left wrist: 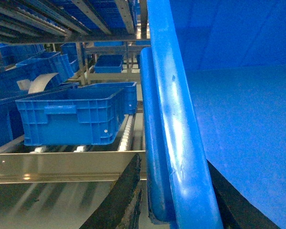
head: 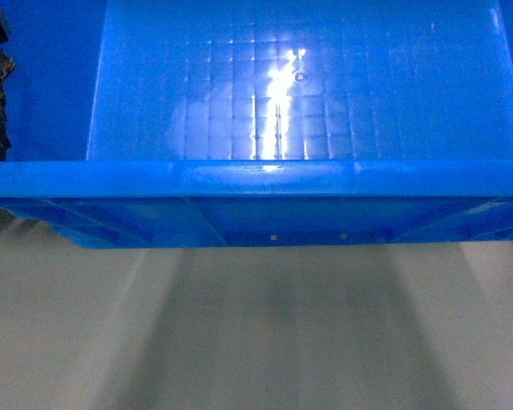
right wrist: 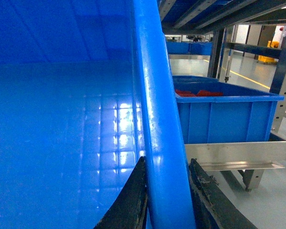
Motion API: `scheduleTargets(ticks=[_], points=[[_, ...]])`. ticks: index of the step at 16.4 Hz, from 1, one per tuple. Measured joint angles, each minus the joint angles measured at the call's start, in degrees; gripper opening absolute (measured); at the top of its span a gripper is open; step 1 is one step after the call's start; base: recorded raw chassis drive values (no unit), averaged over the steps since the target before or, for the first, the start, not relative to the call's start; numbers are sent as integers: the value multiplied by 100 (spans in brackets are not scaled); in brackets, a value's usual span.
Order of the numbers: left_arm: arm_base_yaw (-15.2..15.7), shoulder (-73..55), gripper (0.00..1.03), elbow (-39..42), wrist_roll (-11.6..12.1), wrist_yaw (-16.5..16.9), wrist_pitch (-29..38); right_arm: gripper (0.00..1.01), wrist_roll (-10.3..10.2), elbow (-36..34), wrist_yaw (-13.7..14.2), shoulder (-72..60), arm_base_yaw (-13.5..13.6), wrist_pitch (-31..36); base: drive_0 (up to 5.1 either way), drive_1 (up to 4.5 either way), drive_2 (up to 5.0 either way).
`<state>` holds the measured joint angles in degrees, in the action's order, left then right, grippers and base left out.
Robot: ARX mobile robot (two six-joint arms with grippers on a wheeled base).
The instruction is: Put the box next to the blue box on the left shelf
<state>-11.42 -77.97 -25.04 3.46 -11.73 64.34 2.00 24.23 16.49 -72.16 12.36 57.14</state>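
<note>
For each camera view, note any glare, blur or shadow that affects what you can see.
Head view: white glare on the big blue plastic crate's grid floor, streaky shadows on the grey ground below. Left wrist view: dim, silvery metal rack edge glints. Right wrist view: reflections on crate floor, background sharp.

The crate (head: 308, 94) is cut off by the head view's edges at 9, 12 and 3 o'clock, and the shelf is hidden behind it. In the left wrist view, the left gripper (left wrist: 169, 210) is seen only as dark pads cropped at 6 o'clock, with the crate's rim between them. The right gripper (right wrist: 167, 200) is cropped likewise at 6 o'clock. The red contents of the neighbouring bin (right wrist: 224, 114) cannot be made out.
</note>
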Motion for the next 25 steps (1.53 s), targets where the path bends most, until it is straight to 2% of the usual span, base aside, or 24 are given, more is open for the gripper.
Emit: scheduleTargets(ticks=[7, 25], points=[[0, 0, 29, 0, 0, 0, -4, 17, 0, 0, 0, 0, 0, -2, 0, 46, -47], [0, 2, 29, 0, 4, -2, 2, 17, 0, 0, 0, 0, 0, 0, 11, 439, -418]])
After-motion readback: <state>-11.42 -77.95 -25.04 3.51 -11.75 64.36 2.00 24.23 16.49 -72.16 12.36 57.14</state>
